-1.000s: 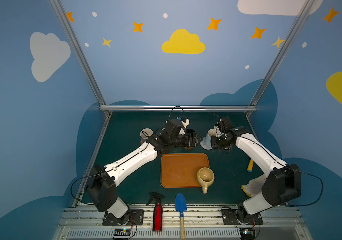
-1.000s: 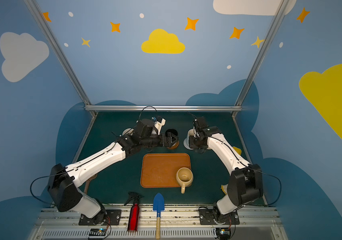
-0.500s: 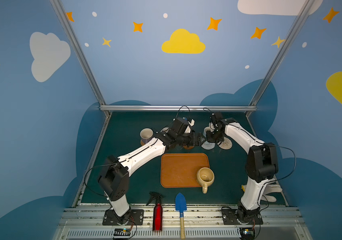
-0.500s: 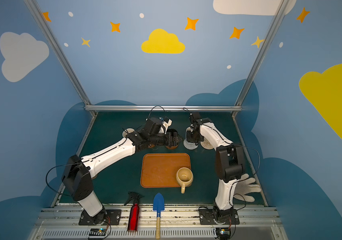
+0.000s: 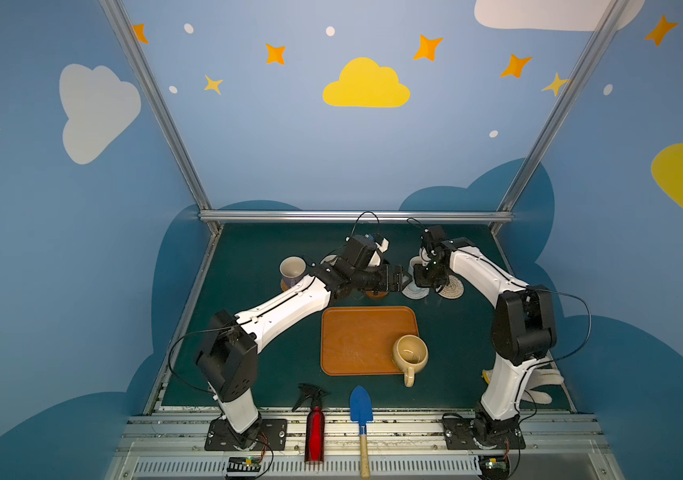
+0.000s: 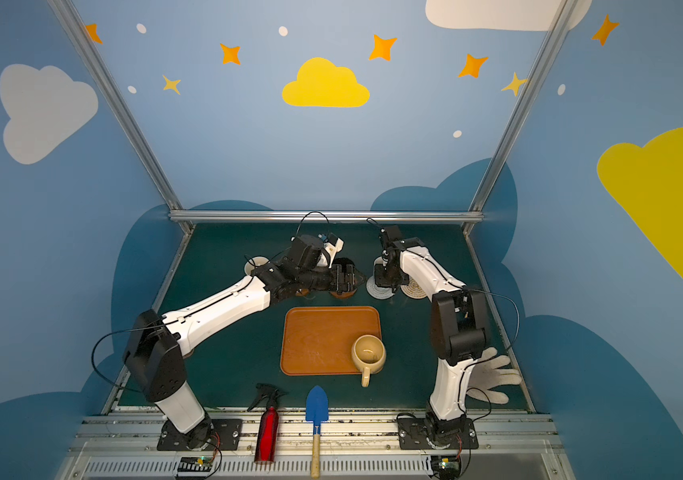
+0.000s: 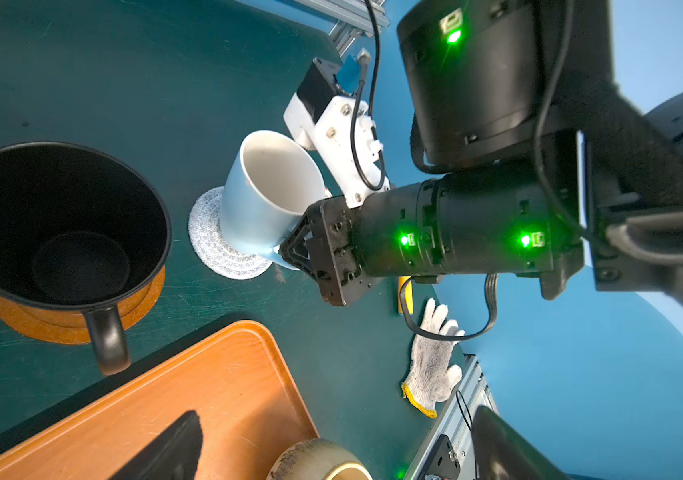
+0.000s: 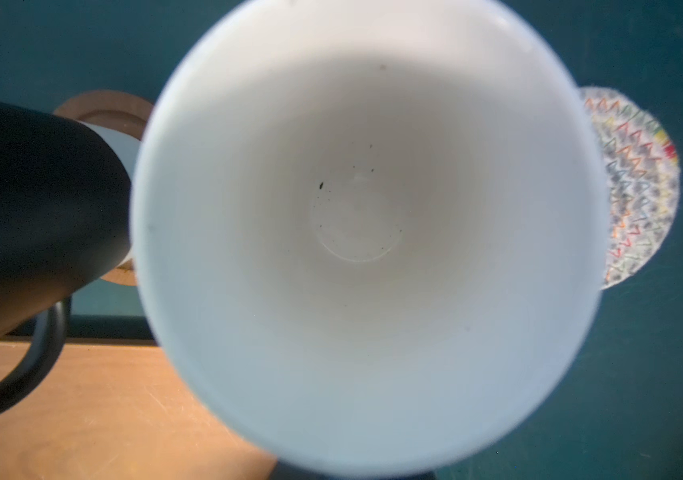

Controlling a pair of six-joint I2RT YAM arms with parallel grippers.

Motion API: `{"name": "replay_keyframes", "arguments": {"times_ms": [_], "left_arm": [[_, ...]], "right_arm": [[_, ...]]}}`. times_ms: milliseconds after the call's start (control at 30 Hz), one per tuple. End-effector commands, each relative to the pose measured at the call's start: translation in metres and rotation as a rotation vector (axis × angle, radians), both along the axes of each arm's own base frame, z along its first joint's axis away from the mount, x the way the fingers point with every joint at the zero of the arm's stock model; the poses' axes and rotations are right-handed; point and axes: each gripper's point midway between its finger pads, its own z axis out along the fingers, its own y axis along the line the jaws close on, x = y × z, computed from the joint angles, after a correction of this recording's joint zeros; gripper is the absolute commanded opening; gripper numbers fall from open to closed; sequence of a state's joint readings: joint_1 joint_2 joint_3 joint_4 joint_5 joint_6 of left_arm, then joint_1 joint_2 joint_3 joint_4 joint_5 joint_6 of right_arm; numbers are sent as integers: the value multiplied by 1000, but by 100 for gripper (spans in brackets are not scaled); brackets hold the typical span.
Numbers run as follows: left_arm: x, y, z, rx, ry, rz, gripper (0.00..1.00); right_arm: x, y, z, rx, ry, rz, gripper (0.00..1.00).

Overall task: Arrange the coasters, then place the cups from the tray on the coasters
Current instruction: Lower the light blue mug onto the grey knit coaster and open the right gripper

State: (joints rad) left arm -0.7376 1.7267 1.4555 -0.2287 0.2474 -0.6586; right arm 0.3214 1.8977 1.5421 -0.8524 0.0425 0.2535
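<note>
Cups and coasters form a row on the dark green table (image 5: 269,249) beyond the orange-brown tray (image 5: 352,332). At the left end of the row a lilac mug (image 5: 292,268) stands on a woven coaster (image 5: 285,286). Next to it the white left arm (image 5: 286,307) lies across the row and hides what is beneath it. A black mug (image 7: 61,224) stands upright on a brown wooden coaster (image 7: 11,316), its handle pointing at the tray. Just beside it a light blue mug (image 7: 265,195) leans over a grey-white rope coaster (image 7: 211,245); whether its base touches the coaster cannot be told. A beige rope coaster (image 5: 452,286) at the right end is bare. One yellowish-tan mug (image 5: 409,353) remains at the tray's near right corner, its handle hanging over the rim. Along the front edge lie a red spray bottle (image 5: 314,432) and a blue trowel (image 5: 360,411), with a white glove (image 5: 539,382) at the right. The left gripper (image 5: 406,279) is spread wide and empty, over the black mug's right side. It points at the right gripper (image 7: 296,249), which is clamped on the handle of the light blue mug. The left gripper is well higher than the right one, crowding the gap between those two mugs
</note>
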Motion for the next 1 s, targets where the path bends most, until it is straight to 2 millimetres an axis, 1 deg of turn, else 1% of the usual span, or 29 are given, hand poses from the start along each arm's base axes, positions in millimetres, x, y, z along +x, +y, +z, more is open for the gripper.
{"name": "replay_keyframes", "arguments": {"times_ms": [0, 167, 233, 400, 600, 667, 700, 733, 867, 967], "left_arm": [[4, -2, -7, 3, -2, -6, 100], [4, -4, -5, -9, -1, -8, 100], [4, -3, -5, -7, 1, -7, 100], [3, -2, -4, -5, -1, -8, 100], [2, -1, -5, -8, 0, -4, 100], [2, 0, -6, -7, 1, 0, 100], [2, 0, -5, -10, 0, 0, 100], [2, 1, -7, -10, 1, 2, 100], [0, 1, -6, -14, -2, -4, 100], [1, 0, -7, -17, 2, -4, 100]], "right_arm": [[5, 0, 19, 24, -64, -3, 0], [8, 2, 16, 36, -77, 2, 0], [5, 2, 12, 31, -50, -4, 0], [-1, -1, 6, 24, -46, -9, 0], [-6, 6, 2, 27, -38, 11, 0], [-9, 6, -3, 31, -27, 10, 7], [-10, 7, -5, 36, -20, 8, 13], [-12, 7, -6, 37, -16, 6, 17], [-13, 3, -4, 33, -27, -6, 34], [-11, 2, -1, 29, -34, -9, 39]]}}
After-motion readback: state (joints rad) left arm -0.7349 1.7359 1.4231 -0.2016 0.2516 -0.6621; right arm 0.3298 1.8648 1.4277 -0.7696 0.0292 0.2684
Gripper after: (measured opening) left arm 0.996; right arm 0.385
